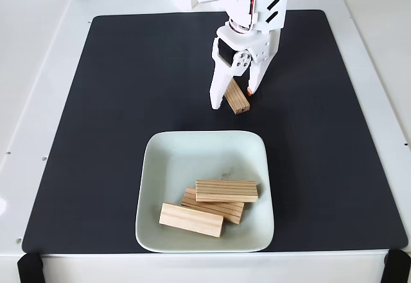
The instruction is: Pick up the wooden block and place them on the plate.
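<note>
In the fixed view, the gripper stands just beyond the far rim of the plate, its two fingers straddling the fourth wooden block and still closing toward its sides. That block lies between the fingers, one end at the mat, its long axis running obliquely toward the plate. Three blocks already rest in the plate's near half, so the carry runs from the gripper toward the plate's bare far half.

Pale raw-looking wood block with grain lines between the jaws, glossy smooth mint plate, matt black mat, smooth white plastic gripper
</note>
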Tool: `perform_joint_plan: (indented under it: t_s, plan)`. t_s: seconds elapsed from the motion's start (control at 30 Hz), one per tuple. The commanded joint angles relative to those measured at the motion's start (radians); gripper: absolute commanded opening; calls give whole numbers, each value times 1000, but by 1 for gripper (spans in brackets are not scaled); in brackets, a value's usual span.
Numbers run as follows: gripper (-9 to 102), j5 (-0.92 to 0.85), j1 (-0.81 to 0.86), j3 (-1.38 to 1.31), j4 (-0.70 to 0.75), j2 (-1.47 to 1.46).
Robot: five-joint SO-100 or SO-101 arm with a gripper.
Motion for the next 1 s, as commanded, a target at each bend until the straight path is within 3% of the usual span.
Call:
perform_joint_plan:
  t_s: [0.0,0.07,0.4,0.57,0.77,0.97]
  plan:
    - [8,9,-9,18,-8,5]
    - [-2,9,-9,34,-8,5]
    - [-1,-5,-12,78,2,38]
    - [-1,-15,-44,178,5,199]
    - [0,-166,-69,336,6,456]
    - [0,-537,-9,417,8,693]
